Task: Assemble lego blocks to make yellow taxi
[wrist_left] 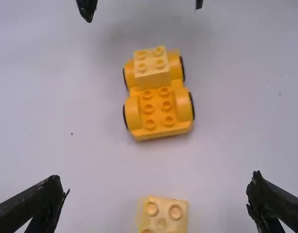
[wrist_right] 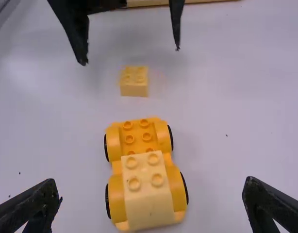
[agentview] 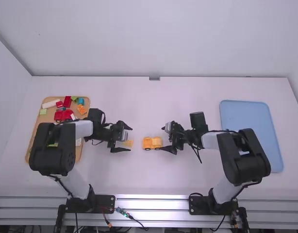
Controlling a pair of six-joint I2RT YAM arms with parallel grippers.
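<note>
Jaws spread, left gripper (wrist_left: 158, 178) and right gripper (wrist_right: 150, 181); stacking seems underway; next, I'd pinch the pale-yellow plastic block (wrist_left: 164, 214), nine o'clock of the wheeled orange plastic base (agentview: 147, 143).

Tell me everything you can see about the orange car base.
The car base looks like glossy orange plastic, with rounded fenders over black-edged wheels. It stands upright on the table, between the left gripper and the right gripper. A pale yellow block sits on the end nearer the right gripper; six bare studs show toward the other end. Neither gripper appears to touch it.
</note>
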